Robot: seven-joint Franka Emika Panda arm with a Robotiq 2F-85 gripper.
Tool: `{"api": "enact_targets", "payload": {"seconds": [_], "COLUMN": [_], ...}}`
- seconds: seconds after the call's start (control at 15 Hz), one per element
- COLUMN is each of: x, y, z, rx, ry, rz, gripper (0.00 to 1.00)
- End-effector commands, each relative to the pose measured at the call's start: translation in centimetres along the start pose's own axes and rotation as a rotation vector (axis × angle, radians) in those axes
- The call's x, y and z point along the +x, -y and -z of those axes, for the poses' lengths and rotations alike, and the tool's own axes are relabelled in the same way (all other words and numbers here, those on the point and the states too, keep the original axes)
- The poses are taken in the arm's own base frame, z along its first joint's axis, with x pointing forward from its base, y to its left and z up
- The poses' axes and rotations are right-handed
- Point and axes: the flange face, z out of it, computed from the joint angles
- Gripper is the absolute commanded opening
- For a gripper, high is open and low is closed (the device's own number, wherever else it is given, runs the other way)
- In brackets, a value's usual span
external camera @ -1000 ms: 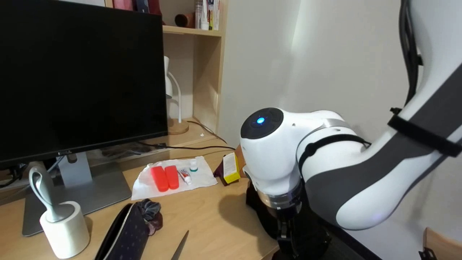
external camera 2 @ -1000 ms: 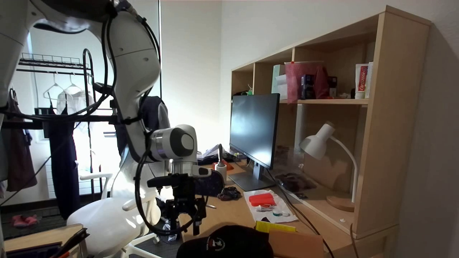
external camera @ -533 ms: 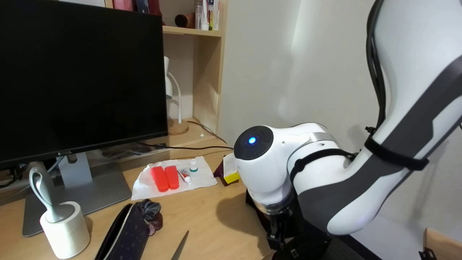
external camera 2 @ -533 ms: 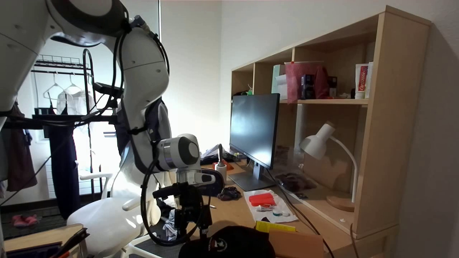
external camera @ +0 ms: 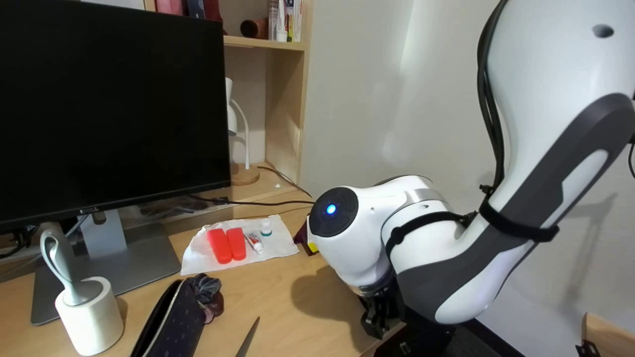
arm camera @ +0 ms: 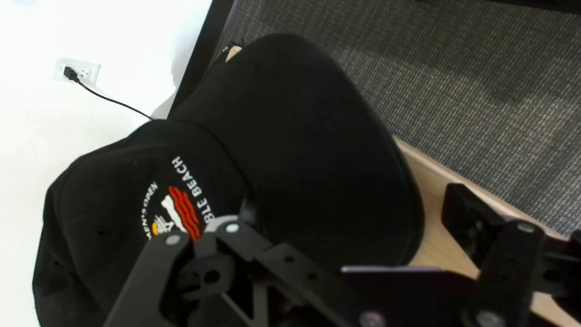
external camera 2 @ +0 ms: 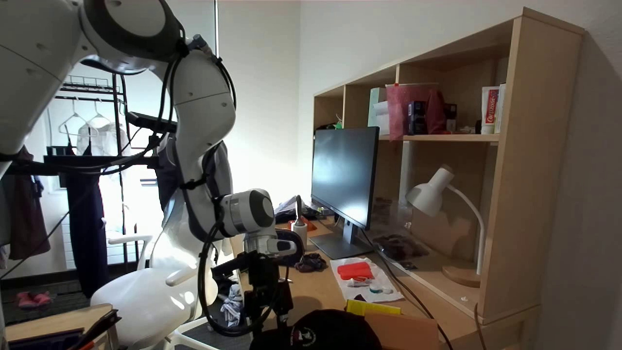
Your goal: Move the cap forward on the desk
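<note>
The black cap (arm camera: 308, 145), with its red-and-white mark, fills much of the wrist view, its brim toward the desk's front edge. In an exterior view its crown (external camera 2: 340, 330) shows at the bottom; elsewhere the cap (external camera: 421, 342) is largely behind the arm. My gripper (arm camera: 354, 206) stands open and low, one finger over the seam of crown and brim, the other just off the brim's rim above bare wood. Part of the brim lies between the fingers, not clamped. Whether the nearer finger touches the cap, I cannot tell. The tan desk (external camera: 283, 302) lies under it.
A yellow box (external camera 2: 371, 308) and an orange-brown box (external camera 2: 401, 330) stand beside the cap. Red cases (external camera: 226, 244) and small tubes lie on a white sheet (external camera: 198, 258). A dark pouch (external camera: 173, 317), a blade (external camera: 248, 337), a white holder (external camera: 89, 317) and the monitor (external camera: 114, 114) are farther along.
My gripper has come lower and, in an exterior view, moved rightward toward the cap. The cap has shifted a little the same way, its mark now farther right. The jaws stay open.
</note>
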Motion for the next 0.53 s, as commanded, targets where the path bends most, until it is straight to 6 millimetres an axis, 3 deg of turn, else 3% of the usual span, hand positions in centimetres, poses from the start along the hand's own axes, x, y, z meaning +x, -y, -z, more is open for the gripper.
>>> {"api": "enact_targets", "payload": {"seconds": [0.0, 0.47], "x": [0.5, 0.8], "y": [0.5, 1.0], "z": [-0.6, 0.6], "rx": [-0.036, -0.019], "ry": [0.014, -0.020], "rz": [0.006, 0.040], "gripper": [0.72, 0.30]}}
